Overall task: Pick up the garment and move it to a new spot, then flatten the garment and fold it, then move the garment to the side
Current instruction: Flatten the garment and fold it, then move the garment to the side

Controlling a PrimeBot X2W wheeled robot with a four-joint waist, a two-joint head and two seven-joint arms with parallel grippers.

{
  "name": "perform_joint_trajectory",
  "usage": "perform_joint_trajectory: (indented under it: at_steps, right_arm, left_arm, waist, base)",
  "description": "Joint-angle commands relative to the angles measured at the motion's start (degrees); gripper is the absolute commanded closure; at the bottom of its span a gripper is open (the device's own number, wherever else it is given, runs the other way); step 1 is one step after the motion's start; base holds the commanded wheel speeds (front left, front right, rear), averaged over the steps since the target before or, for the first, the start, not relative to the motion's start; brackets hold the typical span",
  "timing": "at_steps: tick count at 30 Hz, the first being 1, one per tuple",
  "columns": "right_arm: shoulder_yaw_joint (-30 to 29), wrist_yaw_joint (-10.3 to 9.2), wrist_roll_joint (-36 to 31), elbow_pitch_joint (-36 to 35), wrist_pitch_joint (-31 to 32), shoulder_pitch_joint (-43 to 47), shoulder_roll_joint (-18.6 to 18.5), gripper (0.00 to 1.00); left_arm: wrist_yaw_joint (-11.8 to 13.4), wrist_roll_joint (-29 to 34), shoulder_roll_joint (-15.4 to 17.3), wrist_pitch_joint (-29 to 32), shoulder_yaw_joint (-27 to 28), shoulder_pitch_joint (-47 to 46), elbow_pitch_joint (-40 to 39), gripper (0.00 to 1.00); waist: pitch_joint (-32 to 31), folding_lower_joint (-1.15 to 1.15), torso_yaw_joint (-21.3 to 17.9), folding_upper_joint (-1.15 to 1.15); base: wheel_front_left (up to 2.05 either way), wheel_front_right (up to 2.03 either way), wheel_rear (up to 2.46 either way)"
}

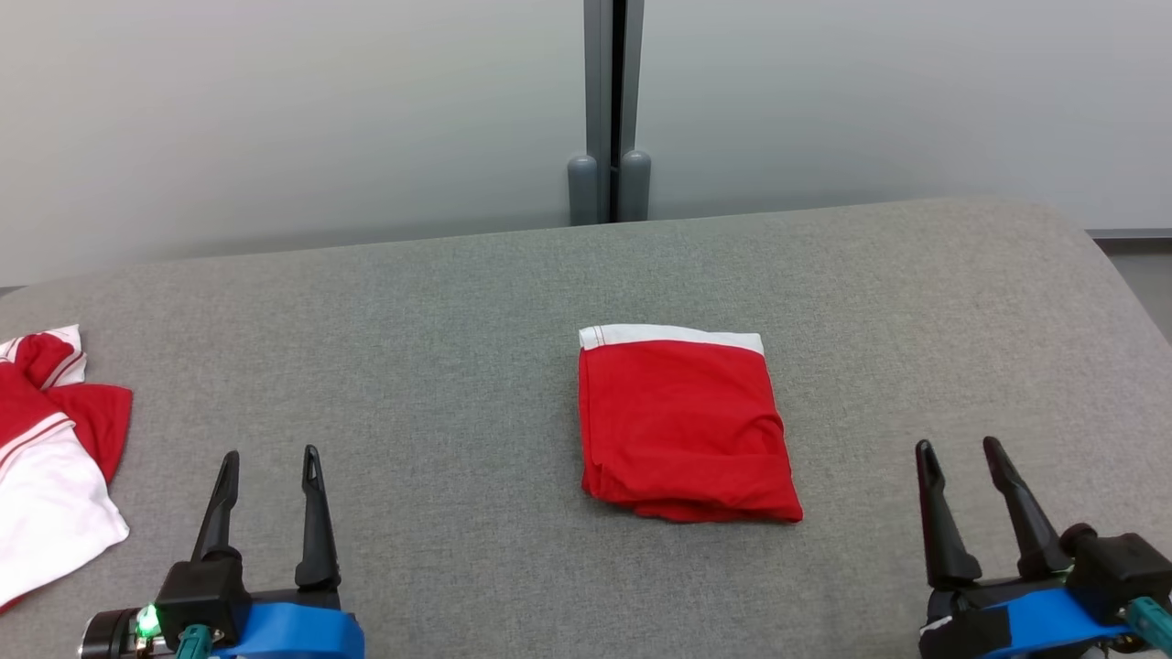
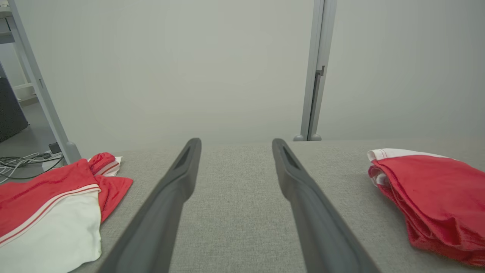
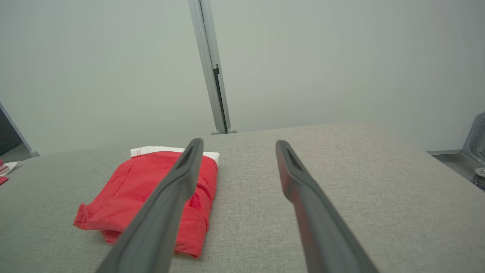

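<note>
A red garment with a white band along its far edge lies folded into a neat rectangle near the middle of the grey table. It shows at the right of the left wrist view as the garment and at the left of the right wrist view as the garment. My left gripper stands open at the lower left, well clear of it, with nothing between its fingers. At the lower right my right gripper is open too, empty, its fingers beside the fabric.
A crumpled red-and-white garment lies at the table's left edge, also the red-and-white garment. A pale wall with a grey post rises behind the table. Cables lie on the floor at far left.
</note>
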Motion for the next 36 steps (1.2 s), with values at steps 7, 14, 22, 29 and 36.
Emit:
perform_joint_trajectory:
  at_steps: [7,14,22,29,36]
  right_arm:
    - [1.7,0.03,-1.8,-2.1,0.3,2.4,1.1,0.00]
    - [1.8,0.03,-2.7,-2.7,2.1,3.0,1.6,0.00]
    - [1.4,0.03,-3.2,-2.9,2.9,2.9,1.9,0.00]
    - [1.4,0.03,-3.2,-2.7,3.2,2.7,2.0,0.00]
    - [1.3,0.03,-2.9,-2.8,3.2,0.5,2.1,0.00]
  left_arm:
    - [0.7,0.5,0.6,-0.2,0.2,1.6,0.4,0.00]
    - [0.9,0.4,0.6,-0.2,0.0,1.9,0.9,0.00]
    - [0.9,0.1,0.7,-0.2,0.1,1.2,1.3,0.00]
    - [1.2,0.3,0.6,-0.2,-0.1,0.8,1.1,0.00]
    - [1.4,0.2,0.5,-0.2,-0.2,0.6,0.7,0.00]
  waist:
    - [-0.7,0.01,0.9,0.00]
    - [-0.9,0.01,1.6,0.00]
    - [-0.5,0.01,1.9,0.00]
    - [0.0,0.01,1.9,0.00]
    - [0.7,0.01,2.0,0.00]
  base:
    - [0.00,0.00,0.00]
    - [0.00,0.00,0.00]
    - [0.00,0.00,0.00]
    - [0.00,0.00,0.00]
    - [0.00,0.00,0.00]
